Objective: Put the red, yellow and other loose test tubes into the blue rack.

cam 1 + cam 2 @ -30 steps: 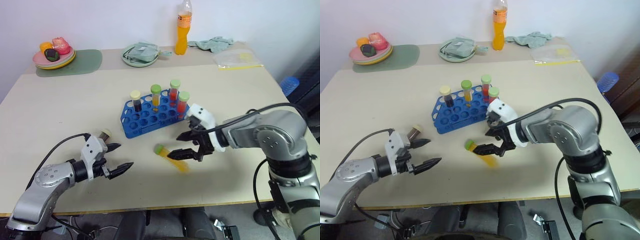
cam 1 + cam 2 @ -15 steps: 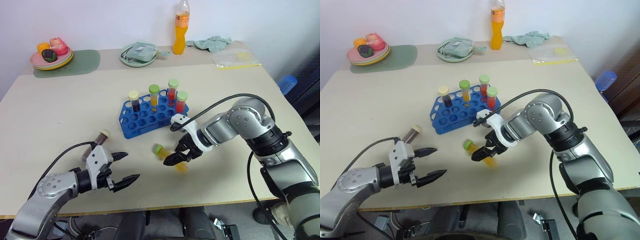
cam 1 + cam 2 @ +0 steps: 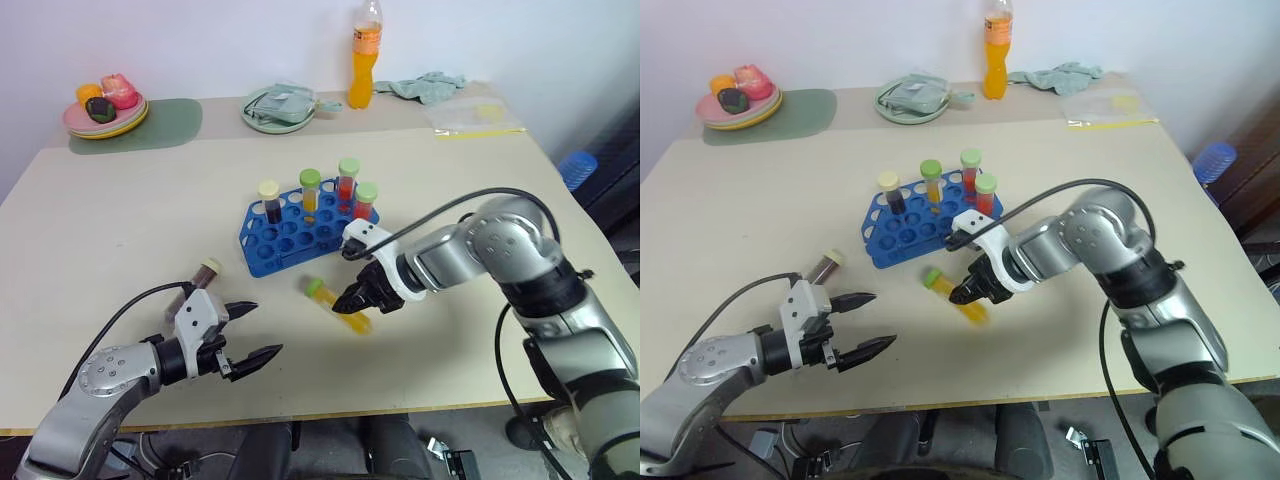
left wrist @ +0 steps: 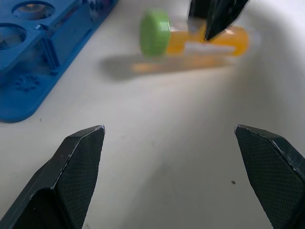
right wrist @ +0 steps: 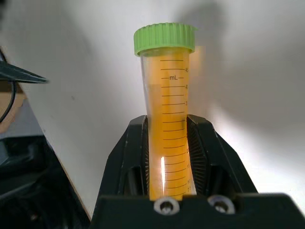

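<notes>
The blue rack (image 3: 305,228) stands mid-table with several capped test tubes upright in its far holes. In front of it, a yellow-orange tube with a green cap (image 3: 335,305) lies low over the table, and my right gripper (image 3: 352,300) is shut on its body. In the right wrist view the tube (image 5: 167,119) sits clamped between both fingers. A dark brown tube with a cream cap (image 3: 198,280) lies on the table beside my left gripper (image 3: 255,332). That gripper is open and holds nothing, and its view looks toward the yellow tube (image 4: 200,40) and the rack (image 4: 28,57).
Along the far edge stand a tall orange drink bottle (image 3: 365,55), a green plate with a cloth (image 3: 280,108), a plate of toy food (image 3: 105,110) on a green mat, a crumpled cloth (image 3: 430,88) and a plastic bag (image 3: 475,118).
My right gripper has closed on the yellow-orange tube, whose capped end now lies a little nearer the rack. The left gripper stays open but has moved a little.
</notes>
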Available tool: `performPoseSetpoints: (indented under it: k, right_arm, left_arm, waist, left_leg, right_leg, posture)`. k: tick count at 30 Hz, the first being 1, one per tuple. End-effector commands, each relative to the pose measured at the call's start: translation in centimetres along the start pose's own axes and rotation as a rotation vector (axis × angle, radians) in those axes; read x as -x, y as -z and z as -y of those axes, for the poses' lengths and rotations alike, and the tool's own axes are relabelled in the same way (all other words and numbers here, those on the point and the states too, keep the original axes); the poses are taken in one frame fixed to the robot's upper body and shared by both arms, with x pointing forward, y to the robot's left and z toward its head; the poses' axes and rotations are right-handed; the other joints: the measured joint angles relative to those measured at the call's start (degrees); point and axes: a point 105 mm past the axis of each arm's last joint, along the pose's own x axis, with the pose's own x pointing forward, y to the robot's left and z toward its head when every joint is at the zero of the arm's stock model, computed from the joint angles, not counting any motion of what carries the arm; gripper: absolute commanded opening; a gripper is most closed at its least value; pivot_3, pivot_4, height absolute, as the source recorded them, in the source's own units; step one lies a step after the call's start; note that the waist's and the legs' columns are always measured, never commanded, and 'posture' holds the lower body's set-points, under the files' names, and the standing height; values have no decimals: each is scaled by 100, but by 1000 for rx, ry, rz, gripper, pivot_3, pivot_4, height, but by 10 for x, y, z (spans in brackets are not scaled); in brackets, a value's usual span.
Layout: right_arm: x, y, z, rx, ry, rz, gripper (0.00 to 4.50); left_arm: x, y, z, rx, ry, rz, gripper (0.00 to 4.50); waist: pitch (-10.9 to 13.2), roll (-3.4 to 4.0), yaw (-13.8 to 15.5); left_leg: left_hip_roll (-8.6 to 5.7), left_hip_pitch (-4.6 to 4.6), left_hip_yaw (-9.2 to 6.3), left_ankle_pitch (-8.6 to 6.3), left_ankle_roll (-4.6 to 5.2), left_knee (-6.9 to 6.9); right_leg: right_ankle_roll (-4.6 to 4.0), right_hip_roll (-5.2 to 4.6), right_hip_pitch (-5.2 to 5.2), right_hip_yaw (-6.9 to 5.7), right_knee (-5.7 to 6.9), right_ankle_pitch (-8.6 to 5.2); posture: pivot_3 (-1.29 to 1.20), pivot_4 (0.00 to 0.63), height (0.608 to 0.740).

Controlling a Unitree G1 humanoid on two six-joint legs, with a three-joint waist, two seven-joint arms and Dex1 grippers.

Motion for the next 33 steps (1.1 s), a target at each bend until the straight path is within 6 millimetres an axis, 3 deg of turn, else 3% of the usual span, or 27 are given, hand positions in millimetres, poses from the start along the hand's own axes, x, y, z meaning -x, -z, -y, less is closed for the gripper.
performPoseSetpoints:
  k: [1,3,6,10,14,17,33]
  right_arm:
    - [21,-28,-10,330,32,362,792]
    - [29,-27,-10,466,18,511,792]
    - [33,-39,10,407,128,736,792]
    - [35,-64,12,391,242,1040,792]
    - [13,-74,23,404,359,1096,792]
    - [-2,-70,33,377,399,1097,792]
    - [-33,-67,48,302,428,1079,792]
  left_arm:
    - [3,-9,-5,-6,-31,38,4500]
    - [5,-11,-12,-1,-70,58,4500]
    - [8,-17,-27,5,-152,102,4500]
    - [8,-24,-42,23,-223,160,4500]
    - [6,-27,-50,25,-267,190,4500]
    - [5,-29,-54,24,-292,208,4500]
    - [-5,-38,-36,37,-222,241,4500]
  waist:
    - [0,0,6]
    - [1,-1,-17]
    - [-1,-4,-71]
    - [-1,-3,-64]
    - [-2,-6,-25]
    - [-2,-4,-21]
    - [-2,-3,-54]
  left_leg:
    - [-1,-3,6,0,0,1]
    - [-1,-3,17,0,0,3]
    - [11,10,24,0,0,3]
    - [30,31,23,2,-4,-3]
    - [24,32,14,5,-20,-3]
    - [23,32,13,8,-25,-4]
    - [26,36,8,10,-30,-11]
  right_leg:
    - [3,0,-1,-2,-2,1]
    - [7,1,0,-4,-2,2]
    - [7,10,7,1,2,2]
    - [-8,30,11,9,15,10]
    - [-9,26,12,10,14,11]
    - [-11,26,13,10,15,12]
    - [-14,30,10,12,19,13]
  posture:
    - [0,150,740]
    - [0,150,740]
    - [0,150,740]
    - [0,150,740]
    - [0,150,740]
    - [0,150,740]
    - [0,150,740]
